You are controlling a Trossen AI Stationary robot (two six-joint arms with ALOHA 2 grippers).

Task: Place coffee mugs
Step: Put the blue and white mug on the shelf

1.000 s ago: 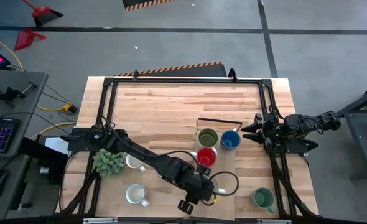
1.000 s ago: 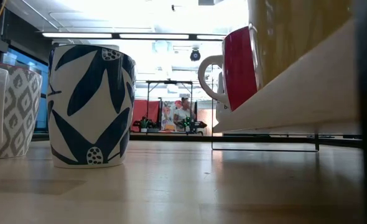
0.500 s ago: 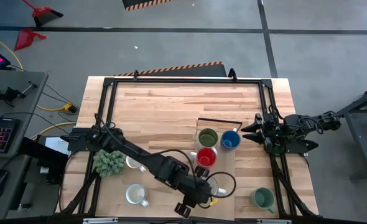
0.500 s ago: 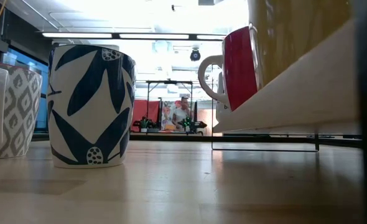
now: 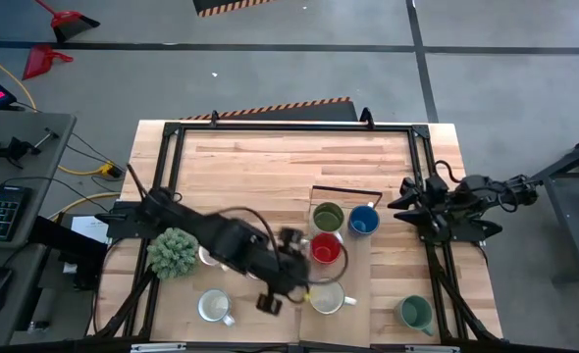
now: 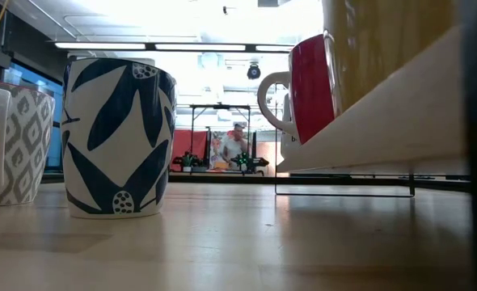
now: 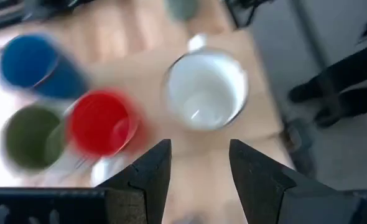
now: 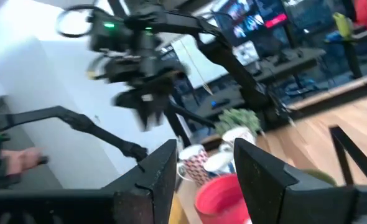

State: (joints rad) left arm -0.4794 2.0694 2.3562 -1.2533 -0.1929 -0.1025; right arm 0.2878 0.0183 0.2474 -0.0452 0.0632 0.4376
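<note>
The left claw (image 5: 288, 270) hangs over the worktop (image 5: 270, 167) with its fingers apart and empty, just beside the red mug (image 5: 325, 248) and a white mug (image 5: 327, 296). The olive mug (image 5: 328, 217) and blue mug (image 5: 363, 220) stand side by side behind the red one. Near the front edge stand a teal mug (image 5: 414, 313) and another white mug (image 5: 212, 306). The right claw (image 5: 404, 208) waits at the right edge, fingers apart.

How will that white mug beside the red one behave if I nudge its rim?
The white mug looks rigid glazed ceramic, so probably slippery and chippable against the red mug close by. It stands upright and squat, so it would likely slide rather than tip. Its side handle may make it swivel.
</note>
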